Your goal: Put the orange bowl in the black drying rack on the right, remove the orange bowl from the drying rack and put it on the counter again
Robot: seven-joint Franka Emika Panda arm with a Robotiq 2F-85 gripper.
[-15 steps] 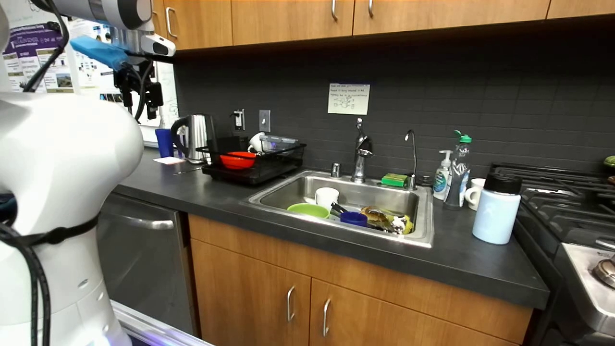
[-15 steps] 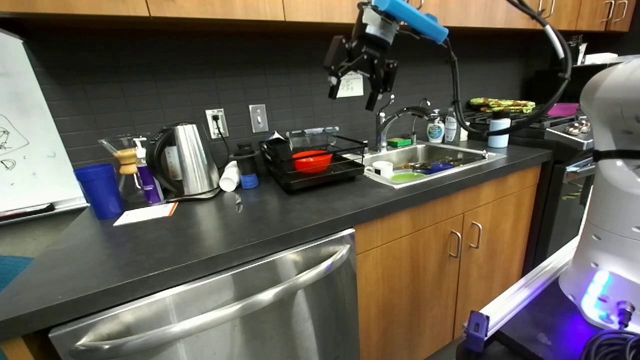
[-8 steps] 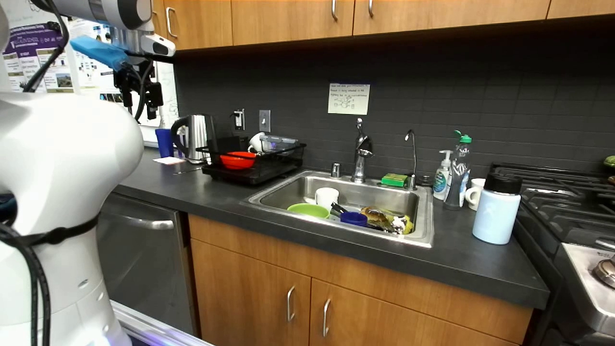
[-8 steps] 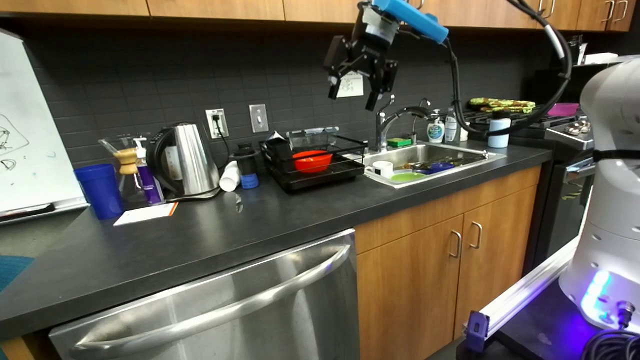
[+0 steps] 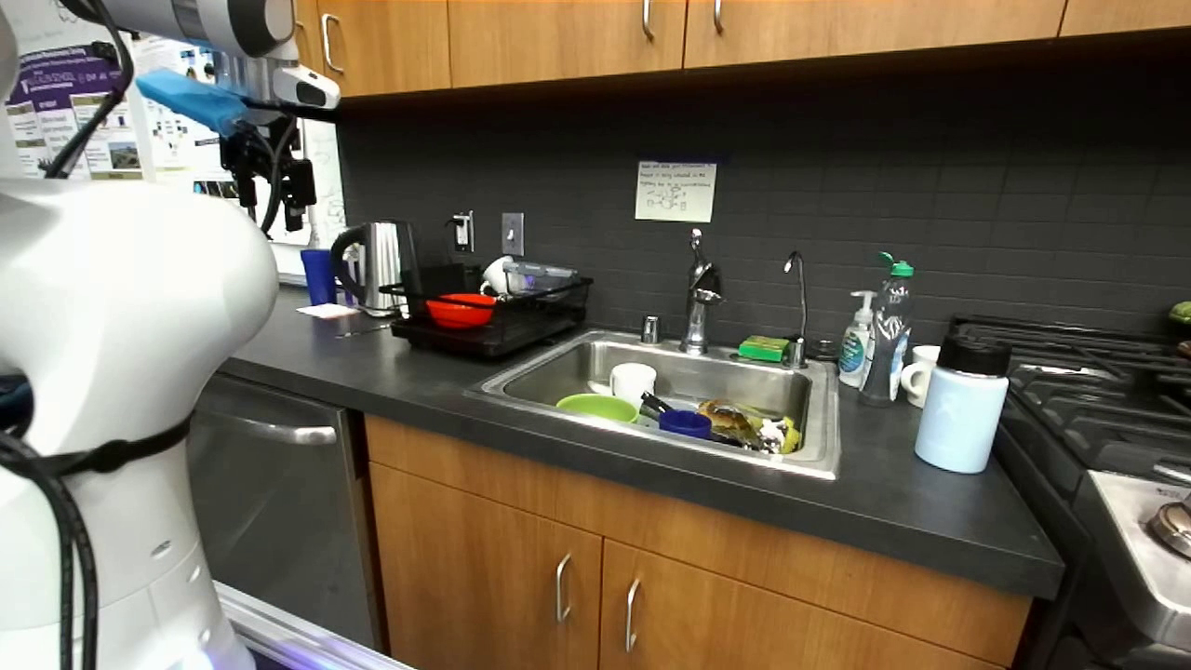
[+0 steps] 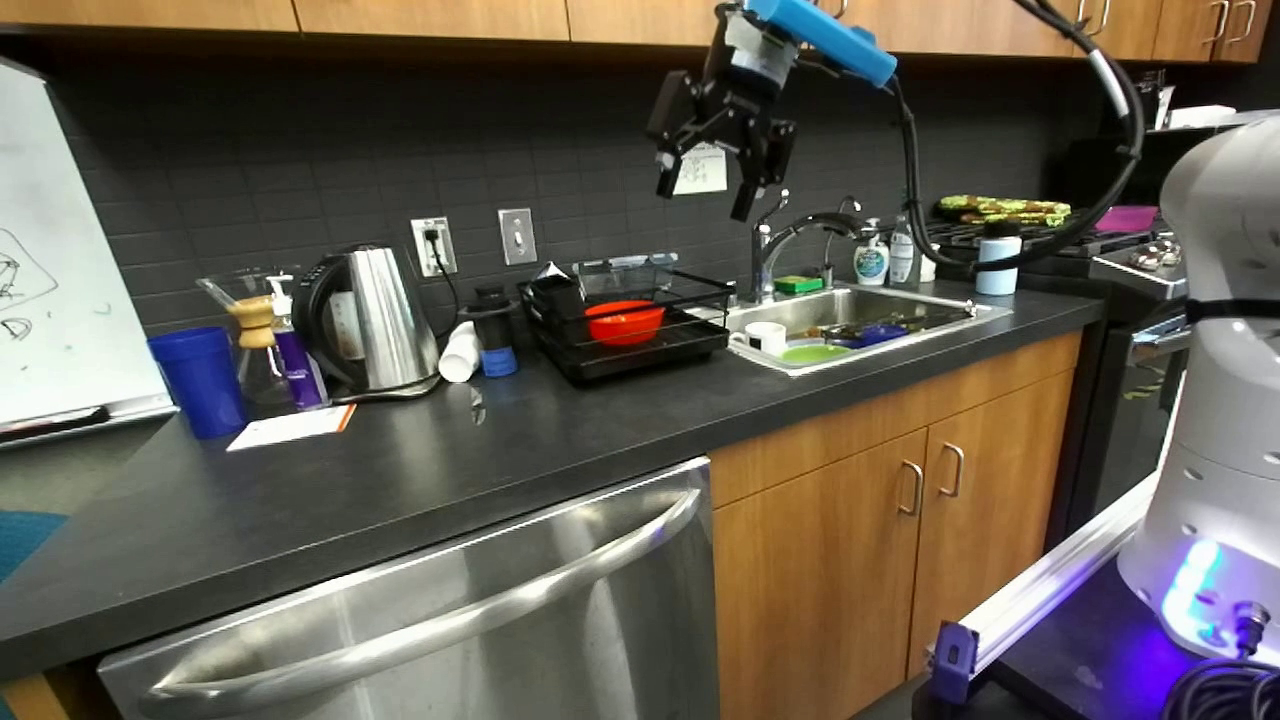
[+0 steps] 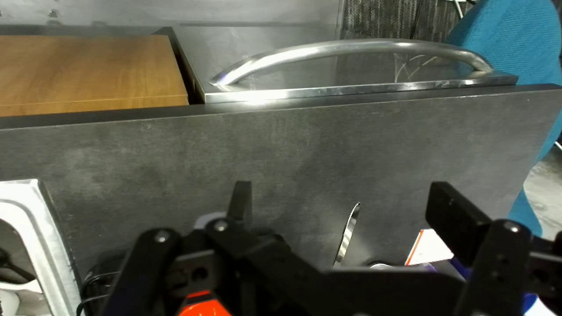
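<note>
The orange bowl (image 6: 625, 325) is seated inside the black drying rack (image 6: 650, 362), so the placing is judged complete and the removal not yet begun. The pincer (image 6: 703, 200) is poised above the rack's level, well apart from it, jaws parted, nothing gripped. Next, the bowl should be clasped at its rim from above, lifted clear of the rack and set on the surface (image 6: 520, 440) beside it.

the bowl (image 6: 626, 325) is plain red-orange, the rack (image 6: 655, 362) black, the worktop (image 6: 450, 450) dark grey, the cup (image 6: 200, 383) blue, the cabinets (image 6: 815, 560) brown with wood grain.
</note>
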